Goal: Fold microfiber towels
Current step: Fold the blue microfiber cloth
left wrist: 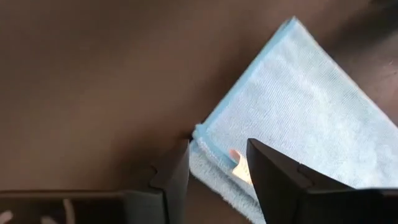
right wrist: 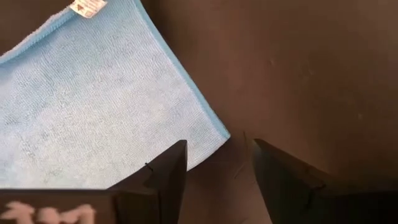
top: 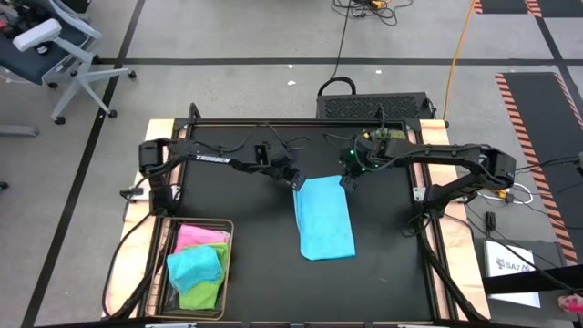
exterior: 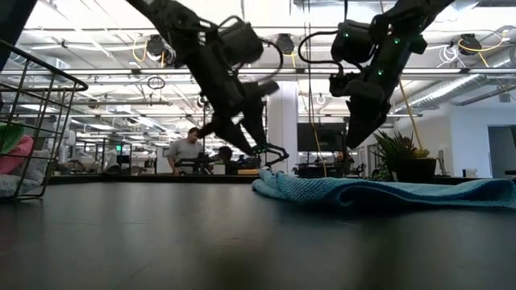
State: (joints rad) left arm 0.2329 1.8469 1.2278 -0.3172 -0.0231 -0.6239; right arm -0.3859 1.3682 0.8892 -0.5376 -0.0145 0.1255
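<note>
**Light blue towel folded once, corners let go**

I am hovering both grippers over the far end of the light blue towel (top: 325,217), which is lying doubled into a long strip at mid-table. My left gripper (top: 297,182) is standing with jaws parted and empty above the far left corner; my right gripper (top: 346,179) is likewise spread, holding nothing, just off the far right corner. I judge the first fold laid. Next calls for a second fold across the strip. The other towels (top: 199,263) are waiting in the wire basket (top: 227,273).

Basket (top: 228,273) leaves its towels (top: 199,264) in view.
</note>
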